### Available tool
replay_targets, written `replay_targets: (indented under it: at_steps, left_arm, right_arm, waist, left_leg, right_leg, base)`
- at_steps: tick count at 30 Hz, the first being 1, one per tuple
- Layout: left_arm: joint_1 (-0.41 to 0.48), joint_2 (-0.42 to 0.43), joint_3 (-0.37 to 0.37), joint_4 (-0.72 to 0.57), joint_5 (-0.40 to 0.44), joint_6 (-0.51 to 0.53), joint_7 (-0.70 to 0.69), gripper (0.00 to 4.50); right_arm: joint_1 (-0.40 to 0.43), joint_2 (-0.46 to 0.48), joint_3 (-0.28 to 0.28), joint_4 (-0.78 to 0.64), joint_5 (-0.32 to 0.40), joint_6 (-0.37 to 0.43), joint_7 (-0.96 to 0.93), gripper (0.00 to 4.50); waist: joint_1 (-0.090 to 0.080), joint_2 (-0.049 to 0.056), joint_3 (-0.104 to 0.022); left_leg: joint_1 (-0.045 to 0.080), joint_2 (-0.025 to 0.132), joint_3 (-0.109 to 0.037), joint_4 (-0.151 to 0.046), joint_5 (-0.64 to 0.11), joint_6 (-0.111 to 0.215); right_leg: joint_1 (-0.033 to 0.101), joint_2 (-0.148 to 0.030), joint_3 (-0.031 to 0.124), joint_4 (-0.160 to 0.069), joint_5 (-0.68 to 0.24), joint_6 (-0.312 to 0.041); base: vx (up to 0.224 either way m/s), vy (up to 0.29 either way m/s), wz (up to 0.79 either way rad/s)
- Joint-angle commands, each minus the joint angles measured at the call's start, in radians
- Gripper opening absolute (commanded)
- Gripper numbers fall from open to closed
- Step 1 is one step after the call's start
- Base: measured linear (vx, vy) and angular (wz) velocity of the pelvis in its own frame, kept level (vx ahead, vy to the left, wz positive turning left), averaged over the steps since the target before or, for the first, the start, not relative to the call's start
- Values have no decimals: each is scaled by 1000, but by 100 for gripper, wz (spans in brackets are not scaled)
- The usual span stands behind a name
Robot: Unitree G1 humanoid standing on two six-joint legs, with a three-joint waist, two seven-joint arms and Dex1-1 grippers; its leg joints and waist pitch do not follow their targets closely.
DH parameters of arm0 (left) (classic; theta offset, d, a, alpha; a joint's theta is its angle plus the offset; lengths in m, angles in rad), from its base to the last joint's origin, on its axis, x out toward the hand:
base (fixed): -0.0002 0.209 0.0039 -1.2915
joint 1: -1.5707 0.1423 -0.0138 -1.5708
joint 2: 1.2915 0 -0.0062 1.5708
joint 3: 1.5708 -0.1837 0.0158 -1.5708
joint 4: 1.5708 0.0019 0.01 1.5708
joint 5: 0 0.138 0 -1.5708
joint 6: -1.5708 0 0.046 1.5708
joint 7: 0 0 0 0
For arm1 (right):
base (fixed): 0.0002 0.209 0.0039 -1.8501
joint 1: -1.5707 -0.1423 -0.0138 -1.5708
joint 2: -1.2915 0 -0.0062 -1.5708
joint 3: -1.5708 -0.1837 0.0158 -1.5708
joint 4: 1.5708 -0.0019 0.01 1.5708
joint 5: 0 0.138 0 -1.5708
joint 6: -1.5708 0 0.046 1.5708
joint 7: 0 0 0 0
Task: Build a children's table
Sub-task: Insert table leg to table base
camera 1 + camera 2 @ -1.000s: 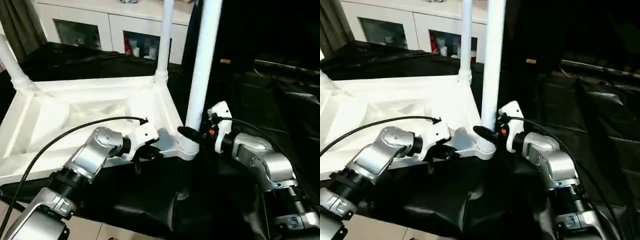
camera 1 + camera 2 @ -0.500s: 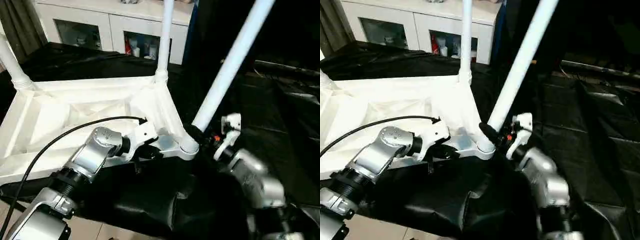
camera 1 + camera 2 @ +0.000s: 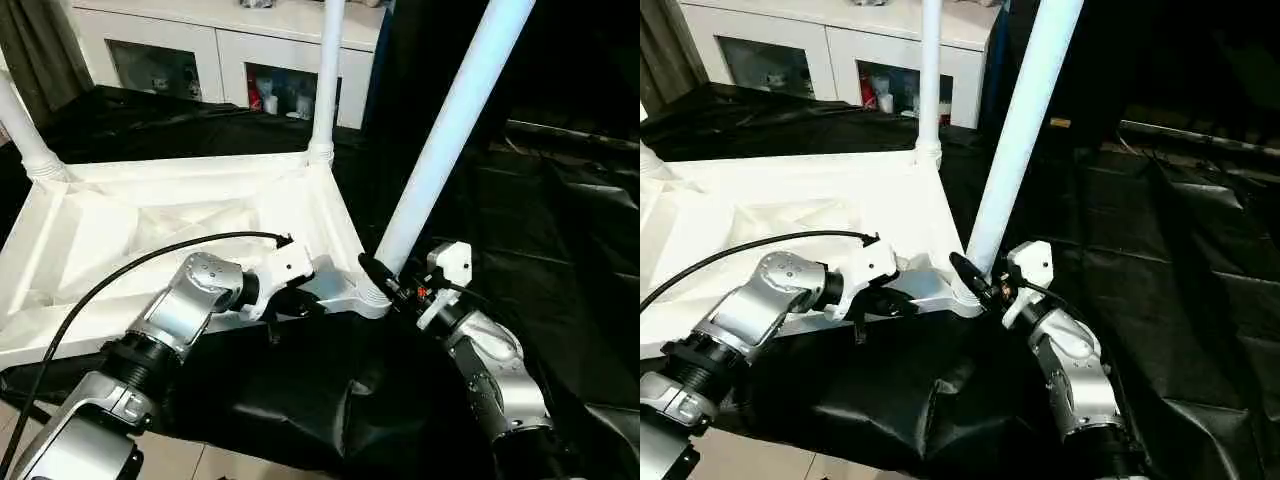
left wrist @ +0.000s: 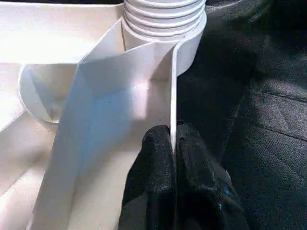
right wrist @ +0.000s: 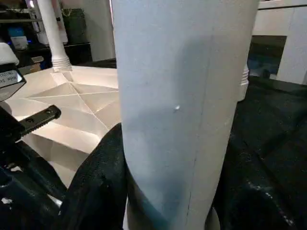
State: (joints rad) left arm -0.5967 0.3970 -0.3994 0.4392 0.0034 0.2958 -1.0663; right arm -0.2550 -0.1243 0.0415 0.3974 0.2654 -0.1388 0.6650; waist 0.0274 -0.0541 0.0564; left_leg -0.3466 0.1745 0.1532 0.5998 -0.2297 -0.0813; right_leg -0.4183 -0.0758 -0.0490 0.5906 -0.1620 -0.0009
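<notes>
1. The left end effector (image 3: 283,310) is pinched almost closed on the thin side wall of the tabletop (image 3: 150,235), near the corner closest to the robot. In the left wrist view its two black fingers (image 4: 156,182) press the white wall from either side, one on each face.

2. The right end effector (image 3: 385,282) is clamped about halfway open round the base of a leg (image 3: 450,130), just above the corner socket (image 3: 372,296). In the right wrist view a black finger (image 5: 103,187) lies against each side of the white cylinder.

3. That held leg leans away from the tabletop, tilted toward the robot's right, with its lower end at the socket; whether it is seated there cannot be told.

4. The tabletop lies upside down on the worktop (image 3: 560,250), which is covered with black sheeting. Its ribbed, recessed underside faces up.

5. Two other legs stand upright in sockets: a far leg (image 3: 326,75) at the far right corner and a left leg (image 3: 22,130) at the far left corner.

6. The eye views show the white cabinet (image 3: 200,45) with glass doors behind the worktop.

7. The left wrist view shows the ribbed collar (image 4: 163,19) at the socket up close, just past the gripped wall.

8. The right wrist view looks across the underside's diagonal ribs.
</notes>
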Motion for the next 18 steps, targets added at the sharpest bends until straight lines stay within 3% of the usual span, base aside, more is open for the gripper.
replay_targets:
  at_steps: [1,7,11,18]
  left_arm:
    - [-18,-4,19,1,-9,-30,-4,0]
    - [-12,2,11,-8,-13,-45,-35,0]
    - [-9,15,-1,-20,-18,-60,-80,0]
    - [-12,44,-11,-31,-23,-94,-152,0]
  right_arm:
    - [33,-17,31,107,-35,62,33,188]
    - [16,-50,70,112,-24,142,128,188]
    - [-34,-99,88,148,-5,223,245,188]
    - [-67,-173,131,167,-14,268,415,188]
  waist:
    - [2,1,-36]
    - [3,2,-39]
    - [6,-1,-44]
    - [11,-2,-48]
  left_leg:
    - [-10,46,-13,-99,-298,33]
    - [-12,49,-14,-100,-278,38]
    - [-14,49,-9,-97,-230,51]
    - [-9,53,-4,-92,-182,63]
  right_leg:
    - [38,-70,41,-97,-577,-130]
    - [41,-70,43,-94,-555,-135]
    - [48,-68,44,-82,-453,-175]
    - [50,-67,43,-68,-318,-232]
  base:
    - [0,0,0]
    - [0,0,0]
    - [0,0,0]
    - [0,0,0]
